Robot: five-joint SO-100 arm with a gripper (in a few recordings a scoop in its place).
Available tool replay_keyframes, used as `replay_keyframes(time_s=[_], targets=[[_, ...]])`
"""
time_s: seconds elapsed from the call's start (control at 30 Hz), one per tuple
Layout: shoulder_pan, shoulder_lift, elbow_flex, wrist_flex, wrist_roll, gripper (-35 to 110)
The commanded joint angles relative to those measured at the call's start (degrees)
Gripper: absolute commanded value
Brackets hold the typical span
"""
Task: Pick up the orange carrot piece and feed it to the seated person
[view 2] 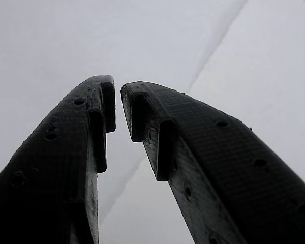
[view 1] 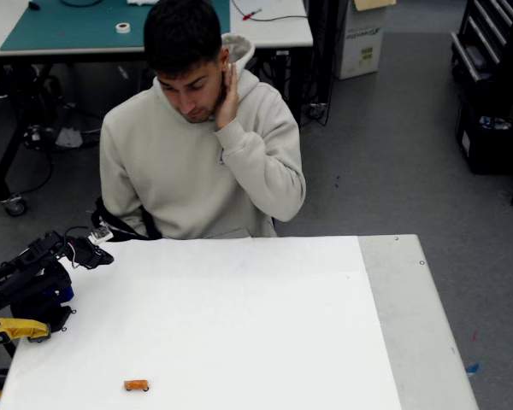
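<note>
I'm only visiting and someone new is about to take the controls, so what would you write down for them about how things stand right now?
Tool: black, two fingers nearly closed with a thin gap at the tips, holding nothing; in the fixed view the arm sits folded at the table's left edge.
Small orange carrot piece: lying on the white table near the front edge, apart from the arm.
Seated person in a light beige hoodie: behind the table's far side, head bowed, one hand at the neck.
Done: nothing yet.
Left: reach the carrot, grip it, lift it, carry it to the person.
</note>
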State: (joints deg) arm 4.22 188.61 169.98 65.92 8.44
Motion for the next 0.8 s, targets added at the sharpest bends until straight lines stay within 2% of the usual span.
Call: replay_keyframes(time_s=[0.0,0.77], targets=[[-0.4,0.6,-2.1,0.8,0.4,-2],[-0.4,0.6,-2.0,0.8,0.9,-2]])
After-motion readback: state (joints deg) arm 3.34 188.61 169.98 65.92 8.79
